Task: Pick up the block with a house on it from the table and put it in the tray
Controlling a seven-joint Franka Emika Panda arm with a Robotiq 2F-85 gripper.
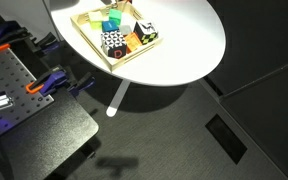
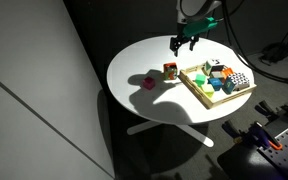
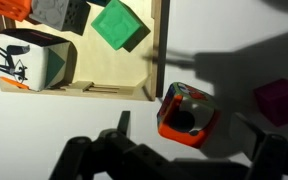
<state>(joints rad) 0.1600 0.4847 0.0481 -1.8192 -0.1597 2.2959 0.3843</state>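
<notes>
The block with a house on it (image 2: 170,70) stands on the round white table (image 2: 144,60), just beside the pale wooden tray (image 2: 196,90). In the wrist view it is an orange-edged block (image 3: 187,113) lying right of the tray's rim (image 3: 156,60). My gripper (image 2: 184,42) hangs open above the block. In the wrist view the two fingers (image 3: 189,128) stand apart on either side of the block without touching it. In an exterior view the tray (image 1: 87,38) shows but the block is out of the frame.
The tray holds several blocks, among them a green one (image 3: 119,25), a grey one (image 3: 59,12) and a white pictured one (image 3: 24,62). A magenta object (image 2: 147,82) lies on the table near the block. A black workbench with orange clamps (image 1: 14,80) stands beside the table.
</notes>
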